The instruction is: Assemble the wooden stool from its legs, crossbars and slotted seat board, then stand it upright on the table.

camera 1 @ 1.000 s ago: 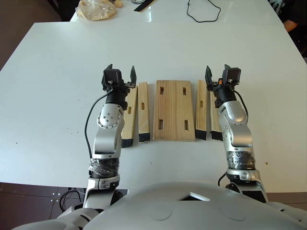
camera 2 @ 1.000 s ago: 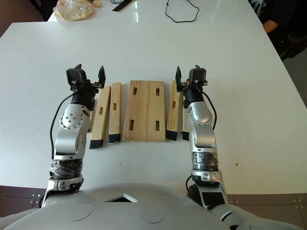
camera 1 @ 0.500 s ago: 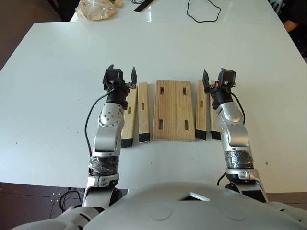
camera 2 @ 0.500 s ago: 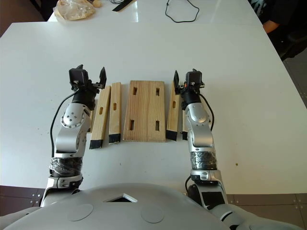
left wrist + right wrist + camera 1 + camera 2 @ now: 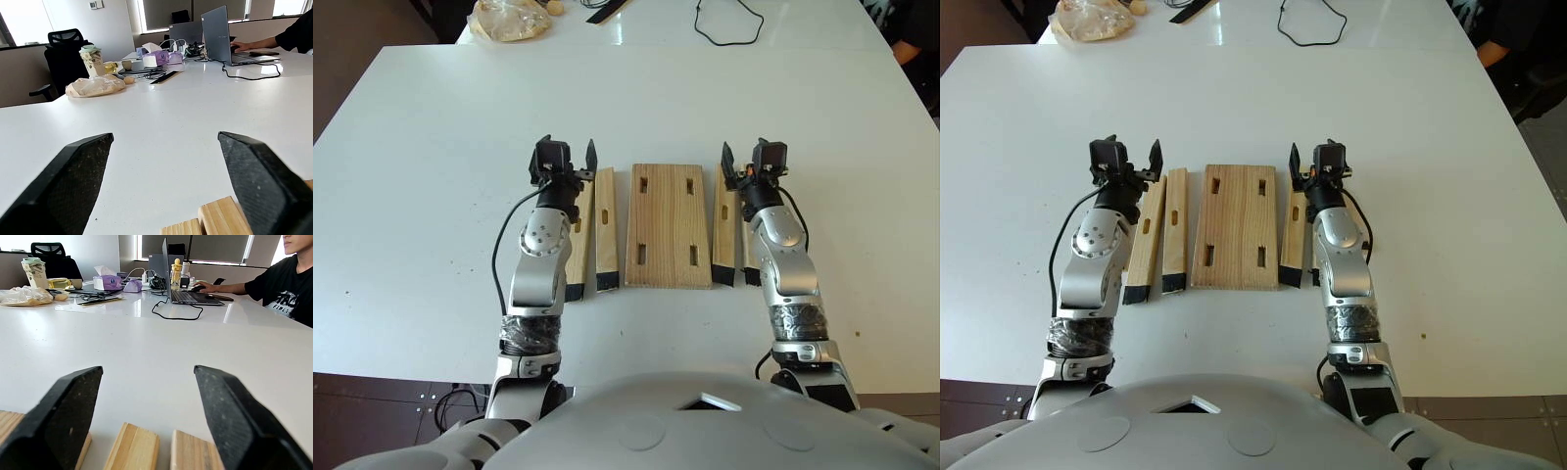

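While its two black fingers stand spread wide with nothing between them, the left end effector [image 5: 566, 155] hovers low over the far ends of the two wooden legs lying to the left of the seat board. In the left wrist view those two pale end grains show just beneath the gap between the fingers. The outer left leg [image 5: 576, 257] is partly covered by the left forearm, and the inner left leg [image 5: 605, 227] lies just beside it, apart from the board.

The right end effector [image 5: 745, 162] is likewise spread and holds nothing, poised above the far ends of the two legs on the board's right. The inner right leg [image 5: 724, 223] lies in full sight close to the board's edge, while the outer right leg [image 5: 745, 220] is largely hidden under the right forearm. Each visible leg carries a slot along its length and a black tip at its near end.

Between the two pairs, the slotted seat board [image 5: 669, 223] lies flat on the white surface [image 5: 431, 147], its four rectangular slots facing up. All the pieces lie side by side, unassembled.

Well beyond them, on an adjoining white table, lie a crumpled plastic bag [image 5: 512, 18] and a looped black cable [image 5: 729, 20].
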Robot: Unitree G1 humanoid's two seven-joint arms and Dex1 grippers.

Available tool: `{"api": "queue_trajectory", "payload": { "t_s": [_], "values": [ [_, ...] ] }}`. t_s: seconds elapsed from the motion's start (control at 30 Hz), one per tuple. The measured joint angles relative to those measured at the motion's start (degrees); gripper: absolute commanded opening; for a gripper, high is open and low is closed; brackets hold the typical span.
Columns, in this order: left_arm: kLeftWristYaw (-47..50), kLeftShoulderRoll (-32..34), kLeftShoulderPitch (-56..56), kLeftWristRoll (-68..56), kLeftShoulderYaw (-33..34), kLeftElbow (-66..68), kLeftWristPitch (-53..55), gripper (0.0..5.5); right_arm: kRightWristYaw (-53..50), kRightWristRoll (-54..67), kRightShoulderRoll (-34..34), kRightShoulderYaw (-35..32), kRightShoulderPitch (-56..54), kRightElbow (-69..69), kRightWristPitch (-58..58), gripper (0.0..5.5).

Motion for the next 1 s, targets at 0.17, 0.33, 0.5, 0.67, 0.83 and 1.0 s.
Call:
{"api": "queue_trajectory", "payload": {
  "t_s": [0.17, 0.33, 0.5, 0.67, 0.83, 1.0],
  "values": [
    [0.0, 0.5, -0.1, 1.0, -0.5, 0.8, 0.0, 3.96, -0.2, -0.2, 0.2, 0.1, 0.0, 0.0, 0.0, 3.43],
    [0.0, 1.2, -0.7, 1.9, -0.7, 1.6, -0.1, 3.96, -0.5, -0.3, -0.2, -0.5, 0.1, 0.1, -0.1, 3.43],
    [-0.1, 1.5, -0.9, 1.9, -0.8, 1.8, -0.1, 3.96, -1.0, -0.6, 0.3, -0.4, 0.1, 0.3, -0.2, 3.43],
    [-0.6, 2.0, -1.0, 1.9, -0.8, 1.9, 0.0, 3.96, -1.3, -0.8, 0.6, -0.4, 0.1, 0.9, -0.5, 3.43],
    [-1.7, 2.5, -1.0, 1.6, -0.9, 1.9, 0.5, 3.96, -1.6, -0.8, 0.8, -0.4, 0.1, 1.4, -0.8, 3.43],
    [-5.2, 5.1, 1.0, 0.4, -0.1, -1.5, 4.7, 3.96, -2.2, -0.8, 1.1, -0.6, 0.2, 1.5, -1.2, 3.43]
  ]
}}
